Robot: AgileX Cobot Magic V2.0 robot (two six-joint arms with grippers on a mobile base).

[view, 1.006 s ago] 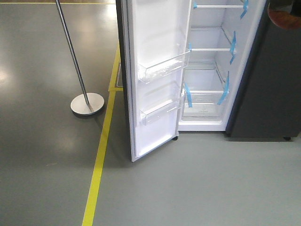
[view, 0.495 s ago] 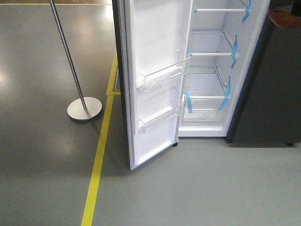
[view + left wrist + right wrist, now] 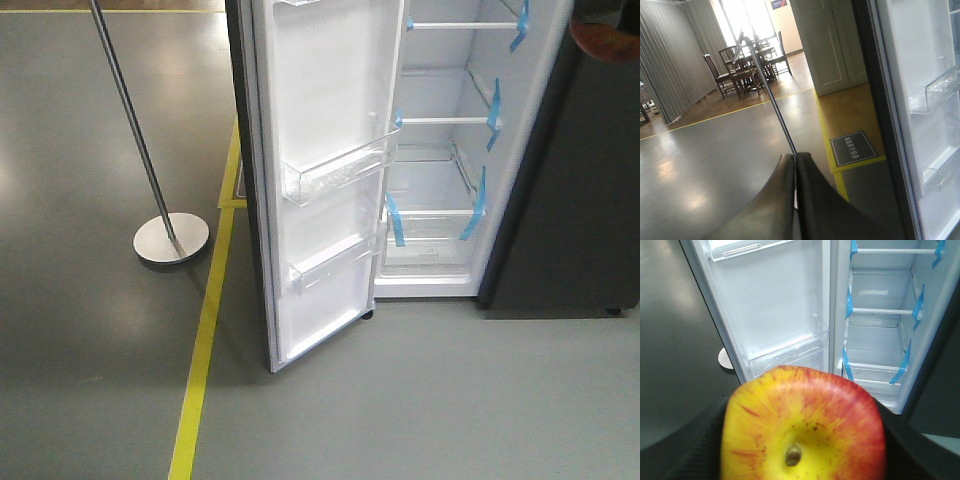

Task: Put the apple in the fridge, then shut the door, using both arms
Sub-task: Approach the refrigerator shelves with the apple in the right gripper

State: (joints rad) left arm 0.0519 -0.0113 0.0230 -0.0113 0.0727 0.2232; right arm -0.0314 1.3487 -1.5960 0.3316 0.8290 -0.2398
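Your right gripper (image 3: 804, 462) is clamped on the apple (image 3: 802, 425). In the right wrist view its dark fingers (image 3: 687, 452) press against the fruit's left and right flanks, and the apple fills the space between them. It is in the air in front of the open fridge (image 3: 880, 335), not yet on any shelf. In the front view only a reddish sliver of the apple (image 3: 606, 40) shows, cut off by the top right corner, in front of the dark cabinet (image 3: 570, 200) beside the fridge.

Your left gripper (image 3: 793, 165) is closed on nothing: its two fingers lie pressed together with only a thin seam between them. It sits left of the door's (image 3: 920, 75) edge. Behind it a slanted metal pole (image 3: 772, 95) runs up toward a table and chairs (image 3: 747, 62).

The apple hides the bottom of the door and part of the floor in the right wrist view, and the fingers there are blurred. You cannot see either arm in the front view.

The apple's dimple (image 3: 793, 455) faces back at the wrist camera, so its core axis runs roughly along the camera's line toward the fridge. The door (image 3: 320, 110) stands swung out to the left, with its clear bins (image 3: 335, 170) facing you. Blue tape (image 3: 395, 222) marks the shelf ends.
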